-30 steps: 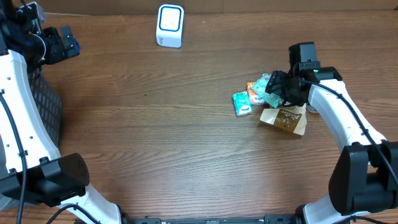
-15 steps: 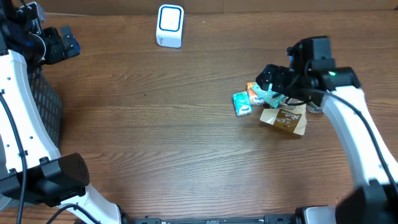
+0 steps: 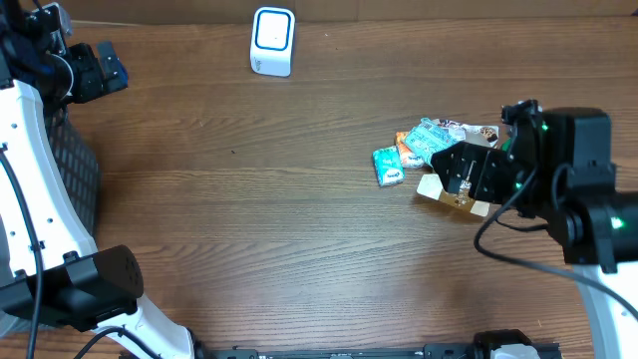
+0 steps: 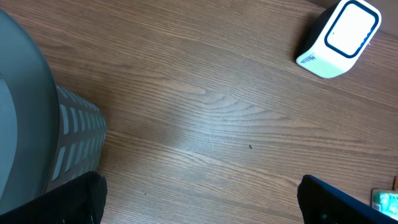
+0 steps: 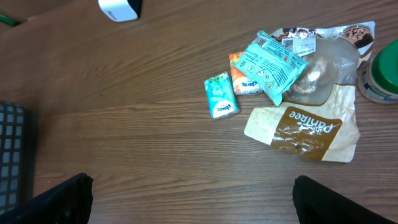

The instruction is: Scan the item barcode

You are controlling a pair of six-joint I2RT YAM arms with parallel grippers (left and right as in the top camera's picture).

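Left gripper seen at ten o'clock, jaws spread apart and empty, white scanner set at twelve o'clock, pile of snack packets laid at three o'clock on the table, right gripper hung over the brown bag, jaws spread apart, nothing clamped

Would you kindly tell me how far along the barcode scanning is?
The teal packet looks scanned and just put down: the teal packet and brown bag lie piled together, apart from the scanner. Nothing is in hand: the right gripper is open by the pile, and the left gripper is open and empty. Left to do: draw the empty right arm back from the pile.
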